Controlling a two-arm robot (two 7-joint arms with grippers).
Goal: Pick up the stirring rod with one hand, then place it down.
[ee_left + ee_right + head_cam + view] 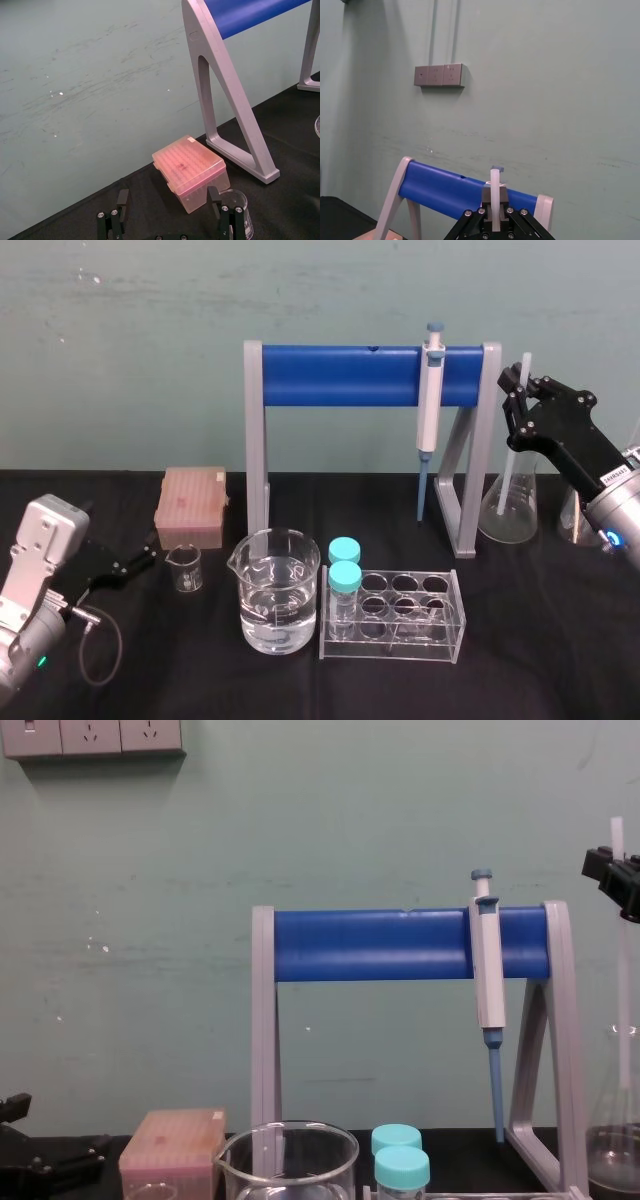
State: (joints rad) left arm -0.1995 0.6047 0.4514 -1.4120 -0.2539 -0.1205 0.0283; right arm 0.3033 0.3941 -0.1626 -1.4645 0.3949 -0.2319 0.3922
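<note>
Teal wall (150, 340) at the back, black tabletop (540, 640) below. The stirring rod (523, 370) is clamped between the fingers of the right gripper (519, 400), which is raised over the tabletop's far right corner. The rod is held nearly upright, slightly tilted. Its top sticks out above the fingers and its lower part is seen inside the conical flask (512, 515) standing in that corner. A blue rack (330, 377) is set along the far edge, with a grey-and-blue pipette (431, 400) hung on it just beside the gripper. The left gripper (150, 558) is parked low at the left edge, fingers spread apart and nothing held. A pink tip box (192, 505) and a small beaker (183, 568) are near it. A large beaker (275, 590) and a clear tube rack (395, 615) with two teal-capped vials (344, 565) are placed near the front edge, around the middle.
</note>
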